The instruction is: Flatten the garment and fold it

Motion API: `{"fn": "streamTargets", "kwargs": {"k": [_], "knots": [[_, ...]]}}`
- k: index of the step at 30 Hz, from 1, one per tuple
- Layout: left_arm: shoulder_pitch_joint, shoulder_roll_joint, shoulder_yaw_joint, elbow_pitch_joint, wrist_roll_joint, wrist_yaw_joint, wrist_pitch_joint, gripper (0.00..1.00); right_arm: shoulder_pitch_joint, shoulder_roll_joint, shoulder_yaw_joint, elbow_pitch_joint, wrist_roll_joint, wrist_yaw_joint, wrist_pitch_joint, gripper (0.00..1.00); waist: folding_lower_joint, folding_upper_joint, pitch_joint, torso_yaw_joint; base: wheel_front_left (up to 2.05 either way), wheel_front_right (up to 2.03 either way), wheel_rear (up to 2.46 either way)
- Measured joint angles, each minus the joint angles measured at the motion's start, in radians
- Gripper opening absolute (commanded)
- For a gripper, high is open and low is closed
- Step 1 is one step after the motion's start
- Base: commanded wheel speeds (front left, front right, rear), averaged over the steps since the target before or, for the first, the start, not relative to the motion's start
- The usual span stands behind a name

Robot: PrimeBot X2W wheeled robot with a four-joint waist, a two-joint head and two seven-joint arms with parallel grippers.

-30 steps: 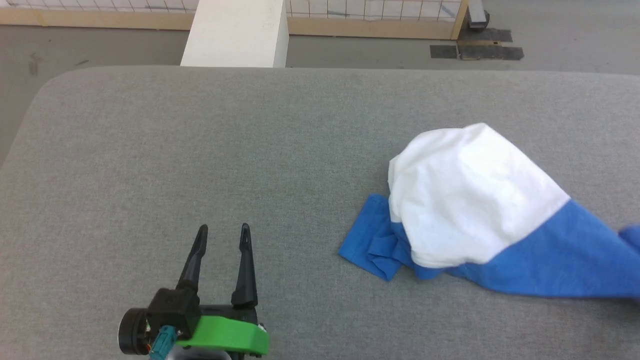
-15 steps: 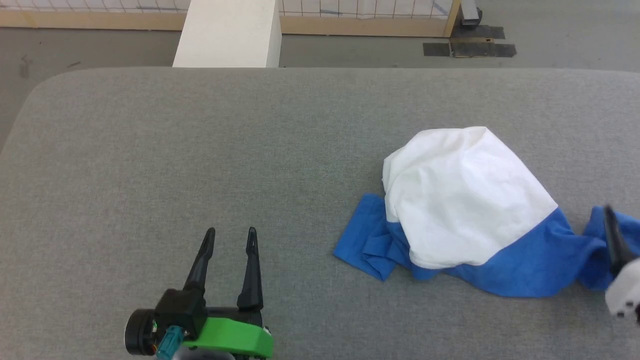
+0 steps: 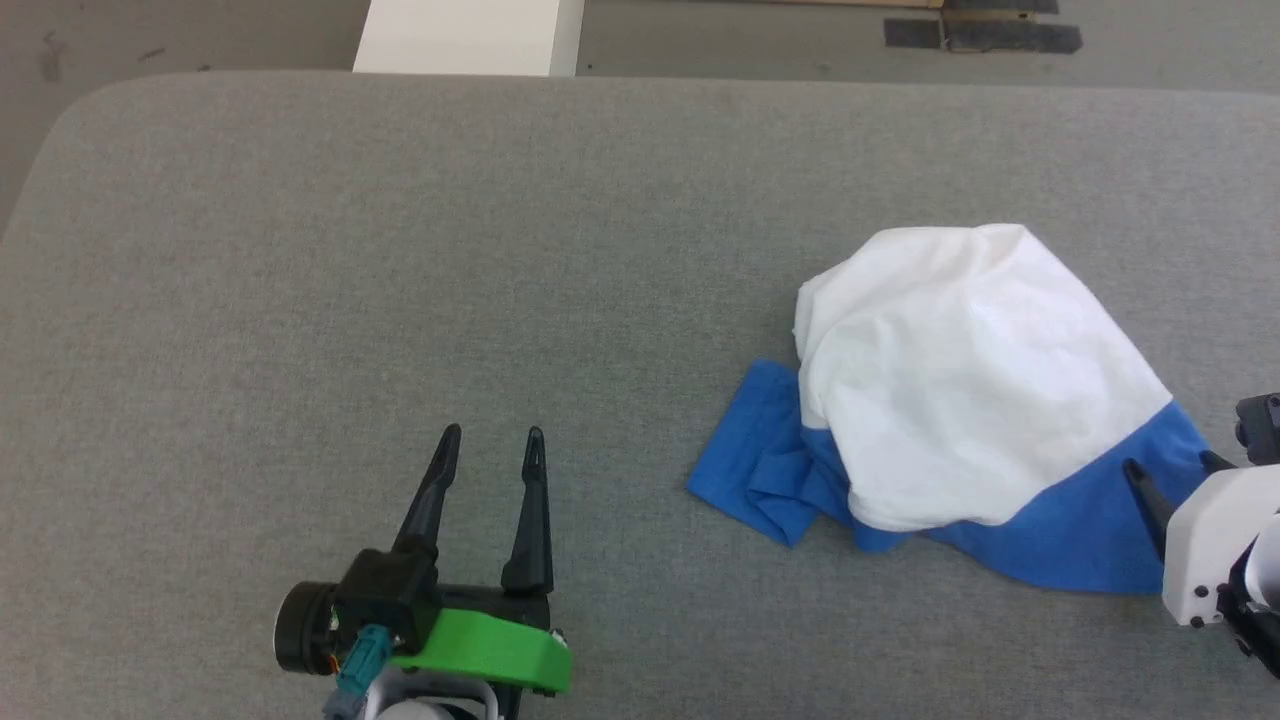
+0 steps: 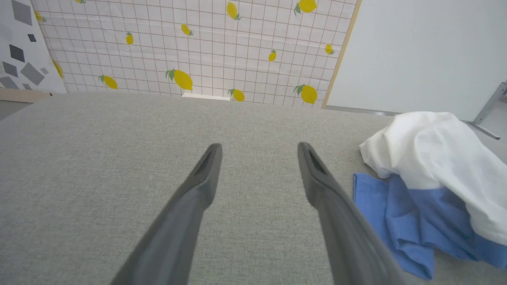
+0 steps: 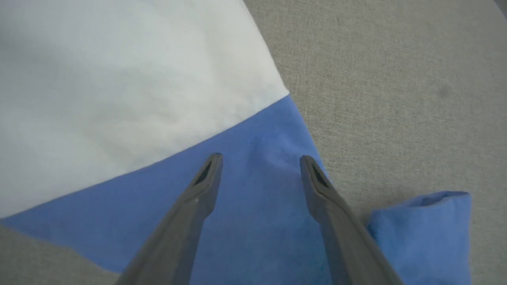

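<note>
Grey woven cloth covers the broad, round-cornered worktop (image 3: 400, 250), and on it the garment (image 3: 960, 370), a thin soft shirt with a white body and bright-blue sleeves, lies in a loose heap. The white body domes up over the blue, one sleeve is bunched in folds at the heap's left side, and another runs out flat along its near right edge. Judged from that, the task is barely started. Nothing is spread flat, the neckband and hem cannot be made out, and every fold is yet to be made.

The right gripper (image 3: 1168, 462), a white-bodied one with long dark fingers, is at the garment's right end. In the right wrist view, the right gripper (image 5: 260, 156) has its jaws apart over the blue sleeve with no cloth pinched between them; whether the tips touch the fabric cannot be told. Just to the right of them, a separate doubled-over flap of blue lies on the worktop. The left gripper (image 3: 493, 432), black with a green collar, is well to the left of the garment, jaws apart and empty above bare cloth.

Beyond the garment, off the worktop's far edge, stands a white block (image 3: 465, 35). Dark tape patches (image 3: 980, 35) lie on the floor, and a lemon-printed grid panel (image 4: 198, 47) is farther back. Nothing on the worktop crowds the garment, so I judge its own overlapping layers to be the only obstacle.
</note>
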Motion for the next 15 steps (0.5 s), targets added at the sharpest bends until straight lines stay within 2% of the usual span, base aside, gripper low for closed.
{"fn": "streamTargets", "kwargs": {"k": [4,5,6,7,11,15], "knots": [[-0.011,0.0,-0.007,0.005,0.0,0.0,0.0,1.0,-0.016,-0.028,0.032,0.099,0.003,-0.001,0.007,1.0,0.0,0.0,0.025,0.022,0.0,0.0,0.0],[-0.011,0.0,-0.007,0.006,0.0,0.0,0.0,1.0,-0.022,-0.031,0.036,0.109,0.01,-0.001,0.007,0.83,0.0,0.0,0.028,0.027,0.0,0.0,0.0],[-0.011,0.0,-0.007,0.007,0.0,0.0,0.0,1.0,-0.03,-0.037,0.038,0.118,0.015,0.0,0.006,0.24,0.0,0.0,0.032,0.033,0.0,0.0,0.0],[-0.011,0.0,-0.008,0.008,0.0,0.0,0.0,1.0,-0.038,-0.044,0.045,0.125,0.017,-0.001,-0.002,0.0,0.0,0.0,0.035,0.038,0.0,0.0,0.0],[-0.011,0.0,-0.006,0.013,0.0,0.002,0.0,1.0,-0.061,-0.06,0.066,0.133,0.018,0.0,-0.047,0.0,0.0,0.0,0.03,0.043,0.0,0.0,0.0],[-0.011,0.0,-0.003,0.019,0.0,0.002,0.0,1.0,-0.098,-0.107,0.076,0.108,0.007,0.0,-0.098,0.0,0.0,0.0,0.01,0.033,0.0,0.0,0.0]]}}
